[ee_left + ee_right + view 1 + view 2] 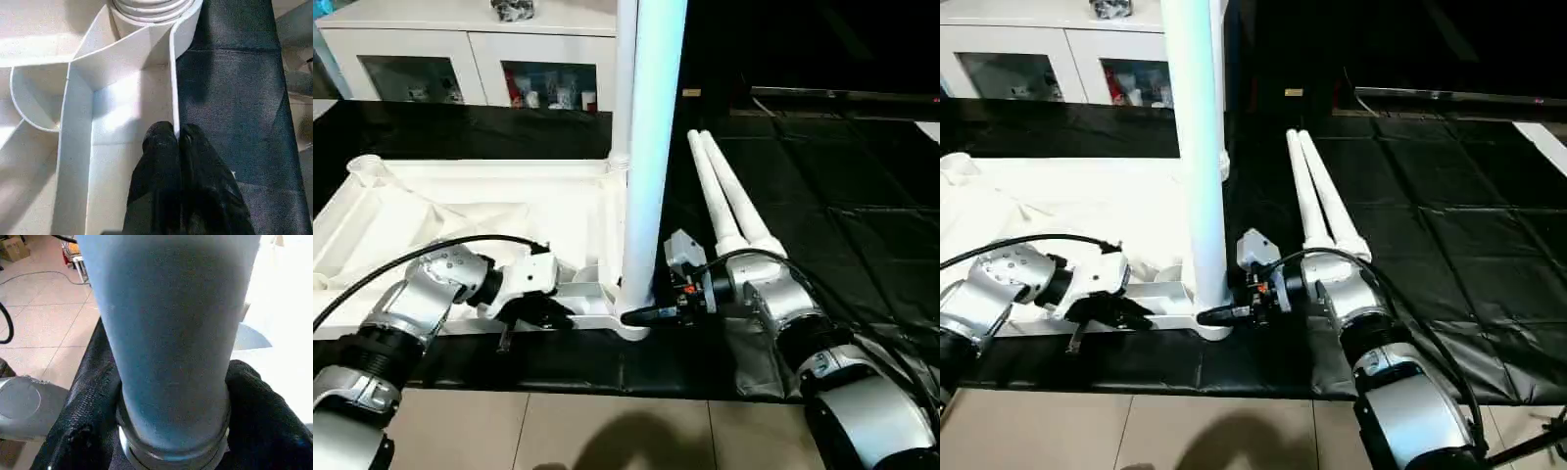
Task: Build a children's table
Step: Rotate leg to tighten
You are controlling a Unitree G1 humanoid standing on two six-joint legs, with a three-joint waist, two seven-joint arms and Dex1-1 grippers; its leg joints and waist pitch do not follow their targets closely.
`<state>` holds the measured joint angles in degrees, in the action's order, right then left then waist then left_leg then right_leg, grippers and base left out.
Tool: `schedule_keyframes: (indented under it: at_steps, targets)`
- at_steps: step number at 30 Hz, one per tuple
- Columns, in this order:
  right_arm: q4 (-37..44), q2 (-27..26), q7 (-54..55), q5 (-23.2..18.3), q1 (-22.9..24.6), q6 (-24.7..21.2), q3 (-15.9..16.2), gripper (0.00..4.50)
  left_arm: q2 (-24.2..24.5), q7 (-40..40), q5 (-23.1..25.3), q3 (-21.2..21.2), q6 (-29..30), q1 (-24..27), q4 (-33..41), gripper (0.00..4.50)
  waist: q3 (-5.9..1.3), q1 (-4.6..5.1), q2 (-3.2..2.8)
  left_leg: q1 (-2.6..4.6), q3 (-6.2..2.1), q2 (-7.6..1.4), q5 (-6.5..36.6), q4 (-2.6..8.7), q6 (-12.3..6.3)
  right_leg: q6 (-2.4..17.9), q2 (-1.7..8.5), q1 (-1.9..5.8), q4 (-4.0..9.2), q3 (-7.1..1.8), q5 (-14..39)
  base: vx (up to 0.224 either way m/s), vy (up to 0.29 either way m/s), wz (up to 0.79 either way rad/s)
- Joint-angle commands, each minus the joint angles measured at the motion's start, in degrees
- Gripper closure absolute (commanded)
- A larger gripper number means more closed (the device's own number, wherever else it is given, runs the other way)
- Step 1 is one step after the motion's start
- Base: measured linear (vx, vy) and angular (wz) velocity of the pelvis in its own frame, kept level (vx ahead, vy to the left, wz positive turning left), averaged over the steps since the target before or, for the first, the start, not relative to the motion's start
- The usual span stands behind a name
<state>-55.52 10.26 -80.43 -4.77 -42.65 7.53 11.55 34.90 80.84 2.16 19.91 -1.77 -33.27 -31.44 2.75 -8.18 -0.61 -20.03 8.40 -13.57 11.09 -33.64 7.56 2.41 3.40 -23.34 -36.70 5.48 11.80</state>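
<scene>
White table top, ribbed underside facing up, lying on a black quilted mat. White upright leg showing a pale blue tint along its shaft; two more white loose legs lying on the mat. Silver forearms carrying black cables, ending in the black-fingered left gripper and right gripper. White cabinet showing red and white items behind glass. Beige tiled floor running along the mat's edge.

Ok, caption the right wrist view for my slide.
Right gripper closed around upright table leg near its base.
</scene>
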Motion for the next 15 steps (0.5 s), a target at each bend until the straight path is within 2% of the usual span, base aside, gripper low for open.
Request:
schedule_keyframes:
  at_steps: [1, 2, 3, 4, 5, 6, 7, 8, 9, 10, 11, 12, 13, 14, 15]
  targets:
    - [0.1, -0.8, 0.0, -0.7, -0.1, -1.2, -0.4, 1.8, -1.6, -1.6, 1.0, 1.5, 1.2, 0.2, -1.3, 4.5, -4.03, 0.35, -0.5, -0.19, 1.1, 0.09, 5.8, 3.31, -2.72, 12.1, 4.15, 3.7, 3.88, -3.29, 3.3, 0.0, 0.0, 0.0]
    - [0.6, -1.9, 3.6, -1.7, 0.9, -4.2, -1.8, 1.8, -3.4, -5.9, 1.0, 0.0, 4.2, -1.0, -3.0, 4.5, -3.83, 0.45, -0.46, -0.07, 1.25, 0.08, 6.3, 3.39, -2.54, 12.1, 4.0, 3.6, 4.06, -3.39, 4.0, 0.0, 0.0, 0.0]
    - [0.6, -2.2, 4.3, -1.8, 1.0, -4.7, -2.0, 1.8, -3.7, -6.7, 1.0, -0.3, 4.7, -1.2, -3.3, 4.5, -3.73, 0.15, -0.56, 0.12, 1.2, 0.1, 7.2, 3.38, -2.33, 12.0, 4.13, 3.41, 4.28, -3.32, 5.4, 0.0, 0.0, 0.0]
    - [0.4, -3.3, 8.3, -2.0, 1.6, -5.8, -3.0, 1.8, -5.2, -9.9, 0.7, -1.6, 6.7, -2.0, -4.5, 4.5, -3.66, 0.27, -0.41, 0.19, 1.22, 0.14, 8.7, 3.51, -1.78, 11.3, 4.23, 3.53, 4.56, -3.36, 8.7, 0.0, 0.0, 0.0]
    - [0.3, -3.5, 8.9, -2.0, 1.7, -5.9, -3.1, 1.81, -5.4, -10.3, 0.6, -1.8, 6.9, -2.1, -4.6, 4.5, -3.37, 0.24, -0.54, 0.33, 1.24, 0.18, 10.0, 3.63, -1.14, 10.4, 4.33, 3.32, 5.07, -3.37, 12.2, 0.0, 0.0, 0.0]
    - [-0.2, -4.5, 12.7, -2.1, 2.0, -6.4, -3.9, 1.81, -6.7, -12.8, 0.2, -2.9, 8.5, -2.8, -5.3, 4.5, -3.37, 0.27, -0.32, 0.21, 1.09, 0.25, 10.9, 3.73, -0.87, 9.2, 4.58, 3.66, 5.34, -3.34, 15.8, 0.0, 0.0, 0.0]
    - [-0.2, -4.5, 12.7, -2.1, 2.0, -6.4, -3.9, 1.81, -6.7, -12.8, 0.2, -2.9, 8.5, -2.8, -5.3, 4.5, -3.25, 0.4, -0.3, 0.03, 1.13, 0.31, 10.8, 3.82, -0.79, 8.5, 4.51, 3.71, 5.49, -3.32, 17.1, 0.0, 0.0, 0.0]
    - [-1.1, -6.2, 18.9, -1.8, 2.4, -6.9, -4.9, 1.82, -8.4, -16.4, -0.3, -4.3, 10.7, -3.6, -6.0, 4.5, -3.18, 0.38, -0.35, 0.41, 1.01, 0.27, 11.8, 3.94, -0.55, 7.7, 4.49, 3.37, 5.77, -3.29, 19.5, 0.0, 0.0, 0.0]
    - [-1.4, -6.8, 20.6, -1.8, 2.5, -7.2, -5.2, 1.82, -8.9, -17.5, -0.4, -4.7, 11.3, -3.9, -6.1, 4.5, -3.14, 0.49, -0.57, 0.44, 1.02, 0.31, 12.0, 4.0, -0.35, 7.4, 4.5, 3.34, 5.82, -3.34, 20.1, 0.0, 0.0, 0.0]
    - [-2.3, -8.2, 25.2, -1.9, 2.6, -8.1, -6.0, 1.82, -10.3, -20.5, -0.8, -5.8, 13.1, -4.5, -6.5, 4.5, -3.0, 0.78, -0.38, 0.53, 1.04, 0.4, 12.1, 4.08, 0.29, 6.9, 4.55, 3.32, 6.03, -3.35, 21.6, 0.0, 0.0, 0.0]
    - [-4.5, -11.8, 34.6, -2.3, 2.3, -9.5, -7.8, 1.82, -13.7, -26.9, -1.4, -7.9, 17.1, -6.0, -7.1, 4.5, -2.91, 0.93, -0.66, 0.67, 0.85, 0.46, 13.0, 4.24, 0.89, 6.3, 4.67, 3.31, 6.23, -3.25, 23.9, 0.0, 0.0, 0.0]
    - [-4.5, -11.8, 34.6, -2.3, 2.3, -9.5, -7.8, 1.82, -13.7, -26.9, -1.4, -7.9, 17.1, -6.0, -7.1, 4.5, -2.84, 1.11, -0.57, 0.79, 0.85, 0.51, 13.4, 4.32, 1.12, 5.9, 4.68, 3.19, 6.49, -3.19, 24.9, 0.0, 0.0, 0.0]
    - [-5.3, -12.9, 37.2, -2.6, 1.9, -10.1, -8.4, 1.82, -14.7, -28.7, -1.6, -8.5, 18.3, -6.3, -7.1, 4.5, -3.08, 1.33, -0.42, 0.84, 0.75, 0.69, 13.7, 4.18, 0.79, 5.5, 4.76, 3.33, 6.67, -3.11, 25.8, 0.0, 0.0, 0.0]
    - [-7.4, -15.6, 43.5, -3.3, 0.2, -10.7, -10.0, 1.83, -17.5, -32.7, -2.1, -10.1, 20.9, -7.2, -6.6, 4.5, -3.13, 1.6, -0.41, 0.67, 0.76, 0.67, 12.8, 4.18, 0.45, 5.9, 4.72, 3.34, 6.56, -3.19, 24.2, 0.0, 0.0, 0.0]
    - [-7.4, -15.6, 43.5, -3.3, 0.2, -10.7, -10.0, 1.83, -17.5, -32.7, -2.1, -10.1, 20.9, -7.2, -6.6, 4.5, -3.1, 1.9, -0.46, 0.62, 0.79, 0.59, 12.7, 4.17, 0.61, 6.3, 4.65, 3.22, 6.41, -3.26, 23.5, 0.0, 0.0, 0.0]
